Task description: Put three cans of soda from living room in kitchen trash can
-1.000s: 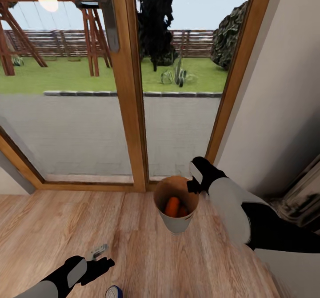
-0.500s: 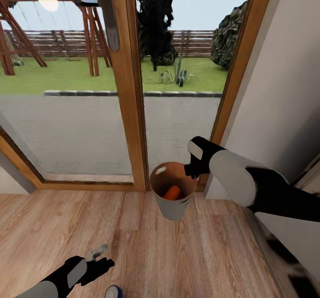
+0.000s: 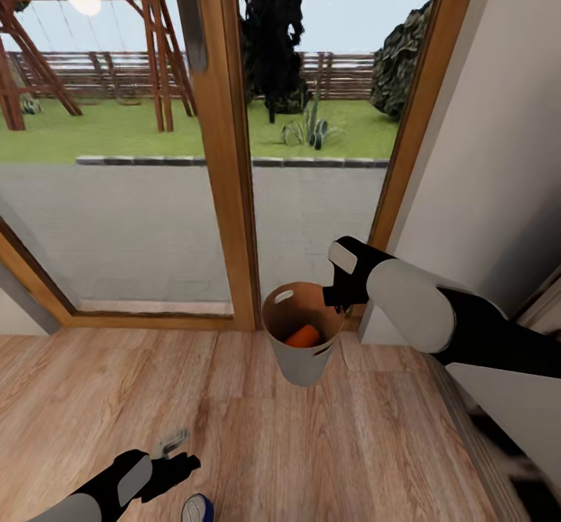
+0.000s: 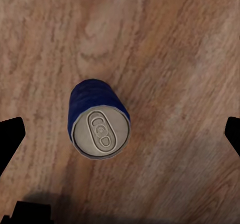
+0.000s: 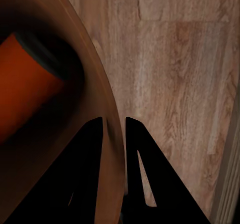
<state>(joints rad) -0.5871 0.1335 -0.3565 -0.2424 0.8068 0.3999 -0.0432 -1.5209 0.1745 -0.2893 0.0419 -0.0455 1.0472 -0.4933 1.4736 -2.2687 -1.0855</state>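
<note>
My right gripper (image 3: 336, 298) is shut on the rim of the tash can (image 3: 300, 362), a pale tapered bin with a brown inside, held slightly tilted in front of the glass door. An orange can of soda (image 3: 304, 336) lies inside it. In the right wrist view the fingers pinch the brown rim (image 5: 107, 73) next to the orange can (image 5: 25, 88). A dark blue can of soda (image 3: 198, 509) stands upright on the wood floor by my left gripper (image 3: 183, 463). In the left wrist view its pale top (image 4: 99, 129) sits between the wide-open fingers of the left gripper (image 4: 121, 134).
A wood-framed glass door (image 3: 226, 156) stands straight ahead, with a garden beyond it. A pale wall (image 3: 499, 156) closes in on the right. Open wood floor (image 3: 351, 460) stretches in front.
The right arm has risen and drawn the bin up and a little left; the orange can inside has shifted. The left arm has stayed put over the blue can.
</note>
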